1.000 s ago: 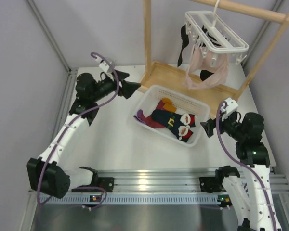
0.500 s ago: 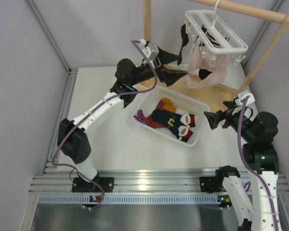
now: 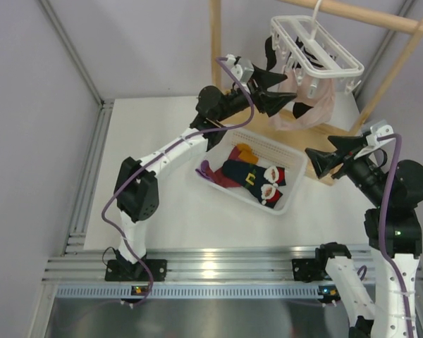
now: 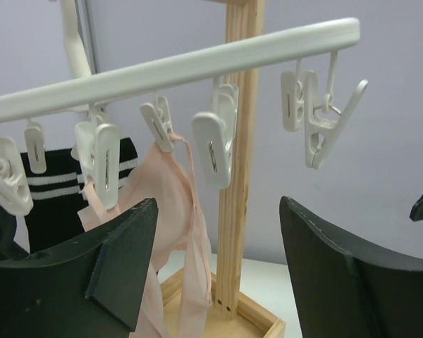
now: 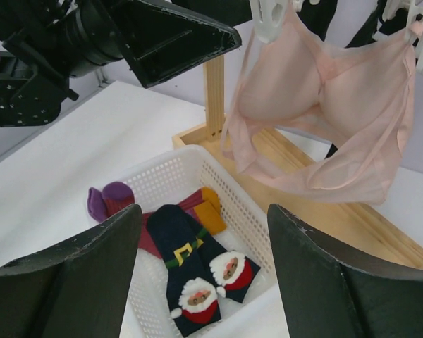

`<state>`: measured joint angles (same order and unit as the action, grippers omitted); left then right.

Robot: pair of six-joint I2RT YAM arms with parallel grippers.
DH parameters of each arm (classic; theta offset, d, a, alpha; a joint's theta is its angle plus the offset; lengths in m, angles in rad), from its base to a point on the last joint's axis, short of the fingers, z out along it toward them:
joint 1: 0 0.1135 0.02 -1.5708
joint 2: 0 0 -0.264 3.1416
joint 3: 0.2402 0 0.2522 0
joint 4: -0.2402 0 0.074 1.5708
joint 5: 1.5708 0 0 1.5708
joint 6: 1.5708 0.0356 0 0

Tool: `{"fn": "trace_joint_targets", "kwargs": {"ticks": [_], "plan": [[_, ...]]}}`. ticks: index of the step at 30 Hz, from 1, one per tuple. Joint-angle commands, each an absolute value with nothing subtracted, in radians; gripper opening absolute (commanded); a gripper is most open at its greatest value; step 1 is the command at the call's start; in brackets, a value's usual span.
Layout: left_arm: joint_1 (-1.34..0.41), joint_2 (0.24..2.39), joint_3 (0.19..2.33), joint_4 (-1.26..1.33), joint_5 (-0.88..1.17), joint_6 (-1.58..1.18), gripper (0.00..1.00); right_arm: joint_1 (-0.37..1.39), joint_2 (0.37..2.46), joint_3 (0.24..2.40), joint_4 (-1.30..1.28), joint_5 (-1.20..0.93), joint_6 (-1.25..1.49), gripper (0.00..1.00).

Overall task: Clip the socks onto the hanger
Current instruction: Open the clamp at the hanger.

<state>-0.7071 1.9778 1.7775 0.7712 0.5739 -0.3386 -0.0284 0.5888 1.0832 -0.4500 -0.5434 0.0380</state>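
Two grippers hang empty over a white counter (image 3: 155, 190) walled in pale grey. Overhead, the left gripper (image 3: 282, 90), jaws wide, hovers beside the white peg hanger (image 3: 317, 53) on its wooden rack (image 3: 215, 49). The right gripper (image 3: 324, 158), equally wide, faces the slotted basket (image 3: 209, 149) holding the socks (image 3: 250, 172). The left wrist camera shows free pegs (image 4: 213, 148) just ahead, beside a clipped pink garment (image 4: 173, 190). The right wrist camera looks down on Santa and maroon socks, none clipped. Work at the peg hanger appears next, with both grippers raised and their jaws closing.
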Motion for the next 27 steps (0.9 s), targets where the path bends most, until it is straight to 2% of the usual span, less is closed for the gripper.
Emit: {"fn": "trace_joint_targets", "kwargs": {"ticks": [1,13,22,27], "plan": [[-0.729,1.993,1.850,0.879,0.552,-0.357,0.74,-0.025,0.607,1.138,-0.414,-0.592,0.075,0.71],[-0.765,2.091,1.971,0.862,0.509,-0.365,0.70,-0.025,0.629,1.203,-0.382,-0.660,0.117,0.67],[-0.764,2.080,1.979,0.854,0.486,-0.345,0.63,-0.025,0.660,1.186,-0.287,-0.696,0.195,0.63],[-0.762,2.042,1.951,0.822,0.485,-0.287,0.49,-0.023,0.673,1.157,-0.194,-0.649,0.265,0.58]]}}
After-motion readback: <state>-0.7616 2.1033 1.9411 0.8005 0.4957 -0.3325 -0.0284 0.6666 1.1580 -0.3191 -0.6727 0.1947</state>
